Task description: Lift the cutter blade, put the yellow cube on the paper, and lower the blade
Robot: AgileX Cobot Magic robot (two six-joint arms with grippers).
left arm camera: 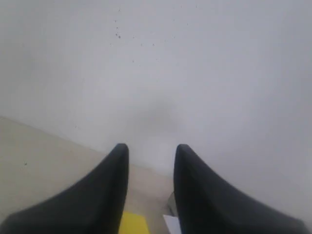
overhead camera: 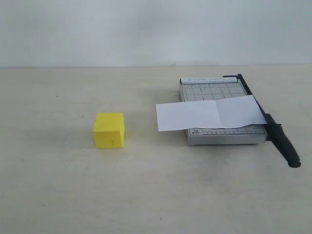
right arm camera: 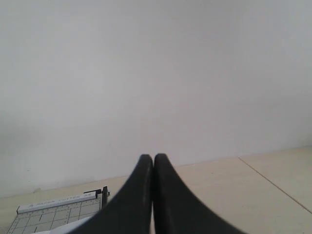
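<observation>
beige tabletop [overhead camera: 58, 195] (yellow cube [overhead camera: 109, 130] on it) against a plain white wall [overhead camera: 97, 29]

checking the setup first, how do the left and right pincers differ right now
The left pincer stands open with a clear gap; the right pincer is shut tight. The left pincer's view catches the yellow cube; the right pincer's catches the cutter board. Both are black and hold nothing.

The left end effector [left arm camera: 151, 147] hung in the air, touching nothing, its two black fingers [left arm camera: 109, 190] parted with a clear gap between the tips and nothing held between them. The right end effector [right arm camera: 153, 157] was also raised in the air, its curved black fingers pressed together tip to tip, gripping nothing.
</observation>
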